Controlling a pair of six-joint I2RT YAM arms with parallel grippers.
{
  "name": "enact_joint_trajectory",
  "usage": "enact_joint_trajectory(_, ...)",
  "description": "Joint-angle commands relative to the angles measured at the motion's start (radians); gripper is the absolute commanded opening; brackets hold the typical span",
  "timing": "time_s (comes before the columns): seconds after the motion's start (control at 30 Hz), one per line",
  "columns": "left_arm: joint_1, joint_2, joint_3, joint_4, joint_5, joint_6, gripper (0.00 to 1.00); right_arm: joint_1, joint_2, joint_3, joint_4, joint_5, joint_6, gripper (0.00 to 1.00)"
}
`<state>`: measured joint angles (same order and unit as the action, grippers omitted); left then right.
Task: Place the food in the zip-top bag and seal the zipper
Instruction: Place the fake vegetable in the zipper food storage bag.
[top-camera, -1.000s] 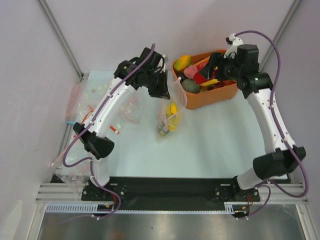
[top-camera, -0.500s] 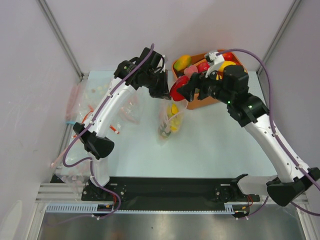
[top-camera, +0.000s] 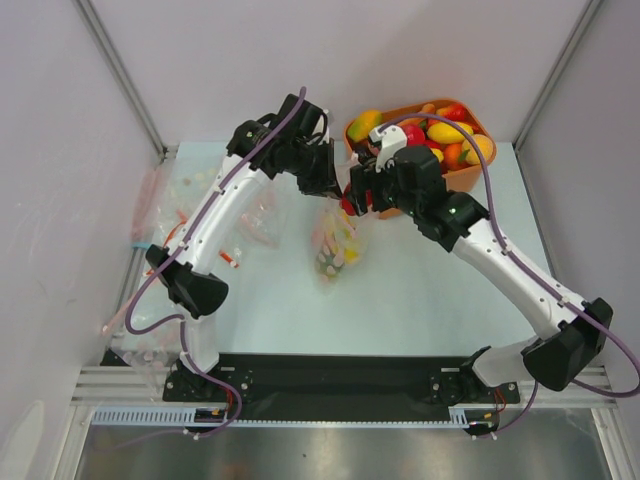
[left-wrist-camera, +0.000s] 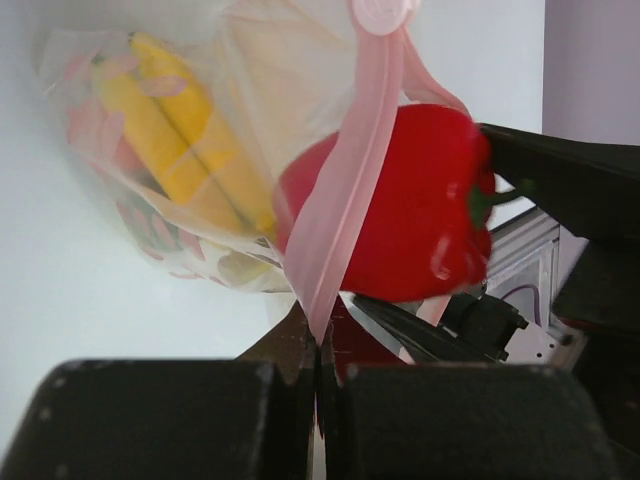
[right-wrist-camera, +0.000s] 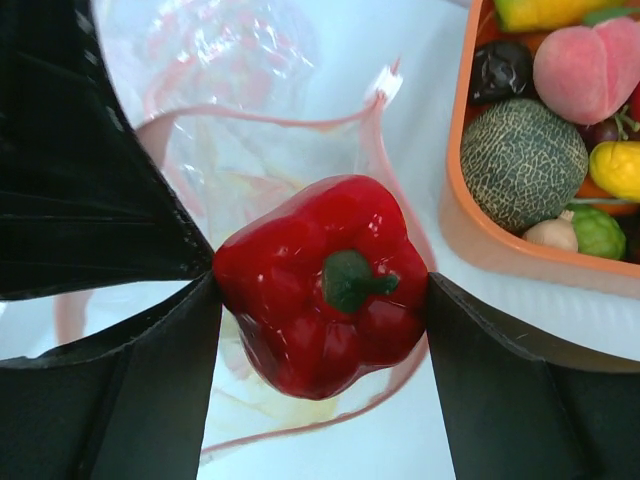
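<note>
Left wrist view: the left gripper (left-wrist-camera: 320, 372) is pinched tight on the zipper (left-wrist-camera: 345, 190), the pale pink strip rising from between its closed fingers. The bag (left-wrist-camera: 150, 215) hangs from that strip and spreads out to the left over the table (left-wrist-camera: 60, 330). Two bananas (left-wrist-camera: 175, 140) lie inside it against the clear film. A red pepper (left-wrist-camera: 400, 235) sits just behind the strip at the bag's mouth, held by a black finger coming in from the right.

Right wrist view: the right gripper (right-wrist-camera: 322, 290) stands wide, its two fingers pressed against either side of the pepper, stem facing the camera. Directly beneath the pepper the bag's pink-edged mouth gapes open, so the pepper hangs over the opening, level with the rim or just above it; whether it touches the film cannot be told. The tub (right-wrist-camera: 458, 225) lies to the right, holding a melon (right-wrist-camera: 522, 160), a peach (right-wrist-camera: 590, 65) and other pieces.

Top view: the two grippers meet just left of the tub, near the table's far edge. The bag trails from the left gripper toward the near side, yellow pieces showing inside. The pepper is a red patch at the bag's upper end.
</note>
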<state>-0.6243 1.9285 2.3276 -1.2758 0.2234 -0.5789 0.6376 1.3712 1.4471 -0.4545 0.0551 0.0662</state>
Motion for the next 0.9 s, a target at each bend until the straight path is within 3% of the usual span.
enact_joint_trajectory(0.0,-0.002,-0.013,0.047,0.041,0.042,-0.021,0.0,0.014,0.02,-0.016,0.074,0.08,-0.042,0.33)
enact_joint_trajectory(0.2,0.001,-0.014,0.035,0.056,0.03,-0.001,0.0,0.033,0.077,-0.042,0.131,0.104,-0.016,0.39)
enact_joint_trajectory(0.33,0.012,-0.033,-0.011,0.095,0.047,-0.007,0.0,0.033,0.052,-0.117,0.259,0.055,0.024,0.43)
enact_joint_trajectory(0.43,0.024,-0.04,-0.031,0.107,0.056,-0.013,0.0,0.033,0.058,-0.11,0.243,0.026,0.049,0.63)
enact_joint_trajectory(0.47,0.028,-0.04,-0.031,0.11,0.056,-0.013,0.0,0.033,0.06,-0.103,0.232,0.031,0.05,0.79)
enact_joint_trajectory(0.63,0.044,-0.045,-0.03,0.128,0.063,-0.013,0.0,0.019,0.022,-0.091,0.22,0.022,0.066,0.99)
enact_joint_trajectory(0.87,0.078,-0.046,-0.028,0.148,0.086,-0.019,0.0,-0.033,0.009,0.03,0.082,-0.044,0.113,1.0)
